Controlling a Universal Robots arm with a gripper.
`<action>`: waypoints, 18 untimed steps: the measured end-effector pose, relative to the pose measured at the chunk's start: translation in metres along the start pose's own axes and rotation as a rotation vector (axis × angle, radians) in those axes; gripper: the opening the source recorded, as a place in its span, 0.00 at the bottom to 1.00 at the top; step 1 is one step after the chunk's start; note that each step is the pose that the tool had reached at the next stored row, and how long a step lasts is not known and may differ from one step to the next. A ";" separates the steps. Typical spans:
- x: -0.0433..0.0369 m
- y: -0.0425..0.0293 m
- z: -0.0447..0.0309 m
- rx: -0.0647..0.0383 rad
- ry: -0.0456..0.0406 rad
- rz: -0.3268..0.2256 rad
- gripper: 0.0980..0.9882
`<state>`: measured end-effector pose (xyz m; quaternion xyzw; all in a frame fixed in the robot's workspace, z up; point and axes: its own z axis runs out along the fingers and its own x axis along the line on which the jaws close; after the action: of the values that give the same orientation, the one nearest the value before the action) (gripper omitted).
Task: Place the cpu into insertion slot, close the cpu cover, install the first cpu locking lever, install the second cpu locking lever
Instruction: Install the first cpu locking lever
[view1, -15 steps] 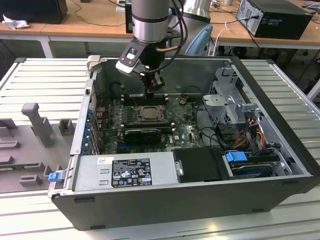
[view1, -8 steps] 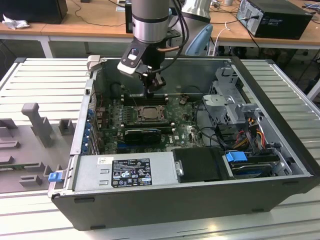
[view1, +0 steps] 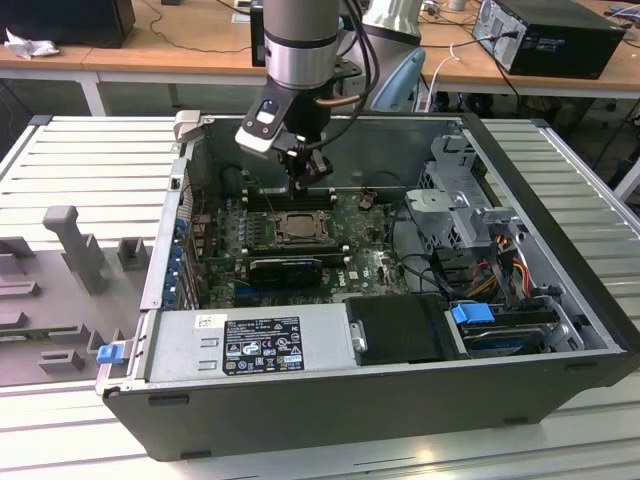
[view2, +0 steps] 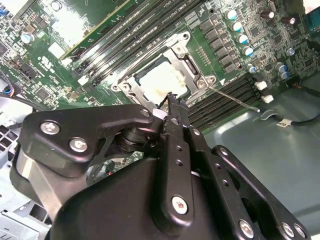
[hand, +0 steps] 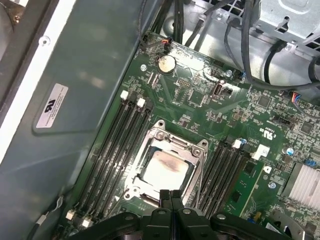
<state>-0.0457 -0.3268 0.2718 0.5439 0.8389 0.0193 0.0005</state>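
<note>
Cpu (hand: 165, 170) seated in slot (hand: 133, 187), mid board (hand: 200, 100), far half of case (view1: 330, 400). Cover (hand: 176, 142) lies flat over cpu, chip showing through window. First two steps look done. Thin lever (view2: 234, 98) juts sideways from slot corner in second wrist view, seemingly unlatched; other lever too cluttered to judge. Lever steps likely left. Gripper (view1: 304, 188) hangs just above slot's far edge, fingers pressed together, holding nothing. Contact with cover or lever: cannot tell.
</note>
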 end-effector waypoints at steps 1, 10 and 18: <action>-0.0001 0.0000 0.0000 0.000 0.0001 -0.003 0.01; -0.0004 -0.0001 -0.0001 0.001 0.0012 -0.039 0.01; -0.0004 -0.0002 -0.0001 0.001 0.0019 -0.059 0.01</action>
<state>-0.0457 -0.3272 0.2719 0.5191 0.8545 0.0192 -0.0001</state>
